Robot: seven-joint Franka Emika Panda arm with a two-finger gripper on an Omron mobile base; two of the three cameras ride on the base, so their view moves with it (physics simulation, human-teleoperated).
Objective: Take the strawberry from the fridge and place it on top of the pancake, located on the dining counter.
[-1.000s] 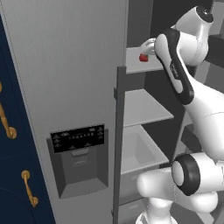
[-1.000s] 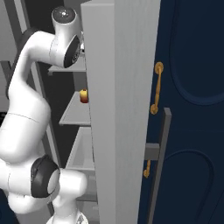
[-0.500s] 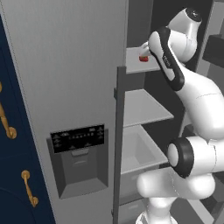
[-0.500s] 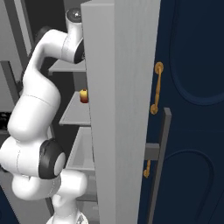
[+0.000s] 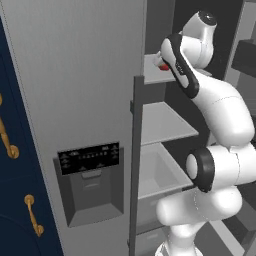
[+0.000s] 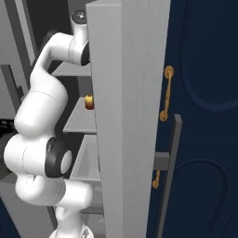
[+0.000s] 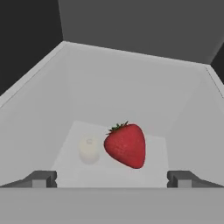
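The strawberry [image 7: 126, 145], bright red with a green cap, lies on a pale grey upper shelf [image 5: 151, 75] inside the open fridge [image 5: 75, 75]. In the hand view it sits just ahead of my gripper [image 7: 111, 179], between the lines of the two fingertips [image 7: 41, 178] and apart from them. The gripper is open with nothing in it. From the left base, a sliver of the strawberry [image 5: 162, 66] peeks out beside my forearm at the shelf's edge. The pancake and the dining counter are out of view.
A small pale round item [image 7: 89, 148] shows through the upper shelf, just left of the strawberry in the hand view. A small red and yellow fruit [image 6: 89, 102] sits on a lower shelf. The open fridge door [image 6: 125, 116] stands on the right, and navy cabinets with gold handles [image 6: 165, 93] flank the fridge.
The arm has swung further in toward the upper shelf, and its forearm now covers most of the strawberry in the left base view. The jaws stayed open.
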